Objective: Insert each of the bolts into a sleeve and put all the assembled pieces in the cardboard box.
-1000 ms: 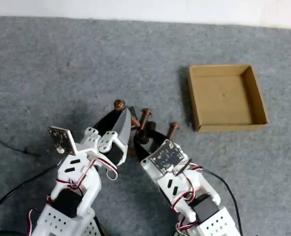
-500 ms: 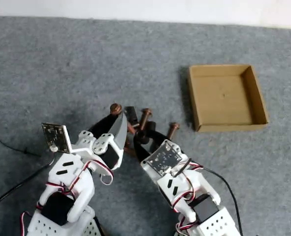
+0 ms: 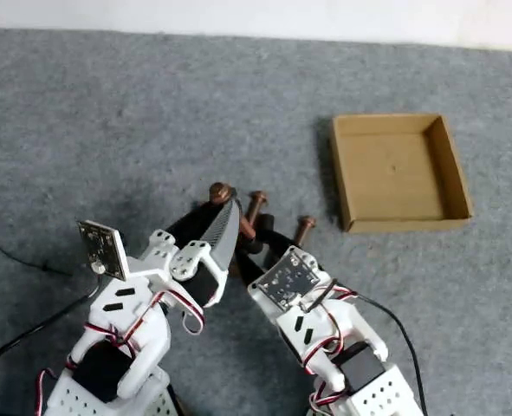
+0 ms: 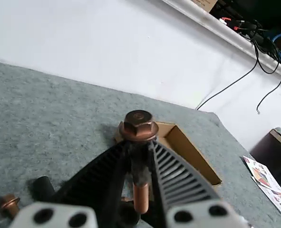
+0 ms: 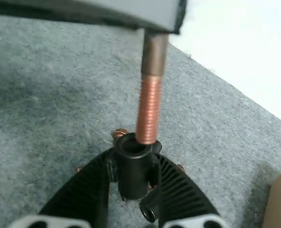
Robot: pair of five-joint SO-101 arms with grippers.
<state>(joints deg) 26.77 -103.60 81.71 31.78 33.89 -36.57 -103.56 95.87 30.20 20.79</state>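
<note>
Two grippers tip to tip over grey mat (image 3: 108, 113), just ahead of the arm bases. Left gripper (image 4: 139, 148): clamped on copper bolt (image 4: 138, 127) just under the hex head, shank pointing down between the fingers. Right gripper (image 5: 134, 164): closed around black sleeve (image 5: 133, 173), held upright, mouth up. Threaded bolt tip at the sleeve mouth, touching the rim; depth of entry impossible to tell. From above: second bolt (image 3: 256, 203) and third bolt (image 3: 304, 227), heads up, just beside the gripper tips. Box (image 3: 400, 225) flat on mat, on the right arm's side, well apart from both grippers. Loose sleeve (image 4: 41, 186) lying on mat near the left gripper.
</note>
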